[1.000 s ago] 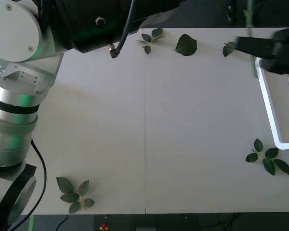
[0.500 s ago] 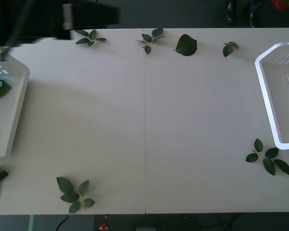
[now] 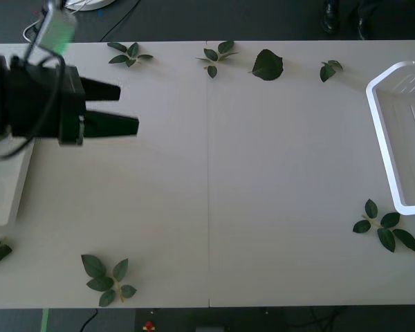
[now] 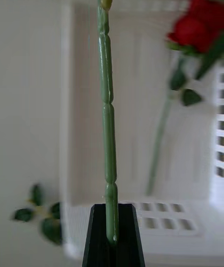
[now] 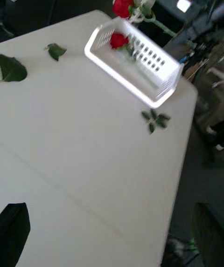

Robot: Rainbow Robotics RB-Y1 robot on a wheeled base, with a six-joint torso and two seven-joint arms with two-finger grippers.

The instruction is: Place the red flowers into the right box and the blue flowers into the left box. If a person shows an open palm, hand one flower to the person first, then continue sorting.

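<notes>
Here the right hand pinches a rose by its thin, light, bendy stem above the right box; the left hand hangs open near the bench's left edge.

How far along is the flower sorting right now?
One red rose already lies in the right box. The right gripper holds a second flower's stem over that box, not yet released. The left gripper is open and empty over the table beside the left box.

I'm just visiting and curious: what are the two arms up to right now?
Left gripper open, empty, over the table by the left box. Right gripper shut on a rose stem above the right box; one rose already inside. Nothing in the way.
</notes>
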